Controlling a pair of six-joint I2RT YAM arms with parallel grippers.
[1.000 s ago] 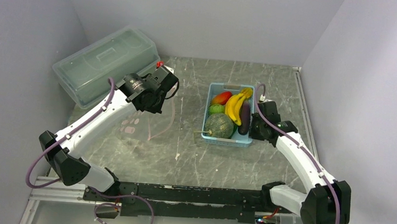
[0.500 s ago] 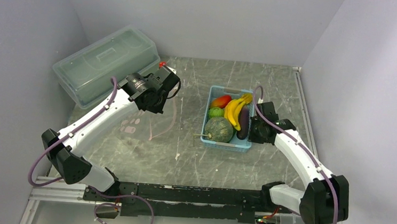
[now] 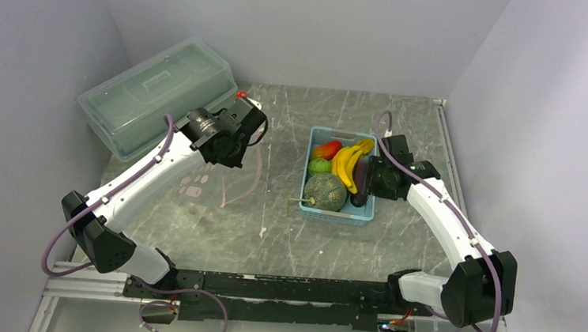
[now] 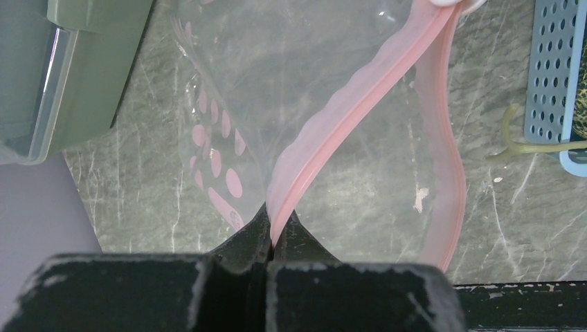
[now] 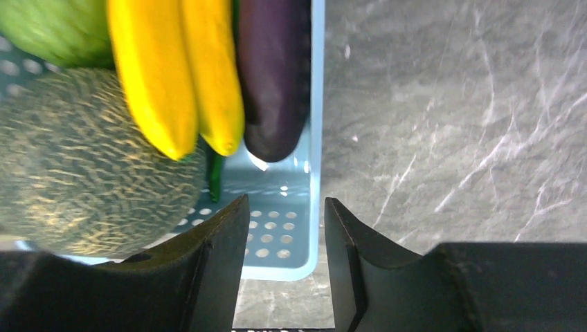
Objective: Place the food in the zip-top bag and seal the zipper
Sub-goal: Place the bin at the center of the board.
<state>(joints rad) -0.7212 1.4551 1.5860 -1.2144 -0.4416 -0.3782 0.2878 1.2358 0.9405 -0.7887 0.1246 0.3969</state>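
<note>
The clear zip-top bag (image 4: 277, 76) with pink dots hangs over the table left of centre, its mouth held open. My left gripper (image 4: 272, 232) is shut on the pink zipper (image 4: 346, 114) strip; it also shows in the top view (image 3: 233, 141). The food sits in a light-blue basket (image 3: 366, 213): yellow bananas (image 5: 173, 69), a dull-green netted melon (image 5: 76, 159), a purple eggplant (image 5: 273, 76), a small green ball (image 3: 319, 166) and a red-orange piece (image 3: 328, 149). My right gripper (image 5: 284, 228) is open and empty, over the basket's near right corner, just short of the eggplant and banana tips.
A large translucent lidded box (image 3: 154, 95) stands at the back left, close to the bag. Grey walls close in on the left, back and right. The basket (image 4: 554, 76) lies just right of the bag's mouth.
My right gripper has risen a little, staying at the basket's right side. The left gripper holds the bag almost still.
</note>
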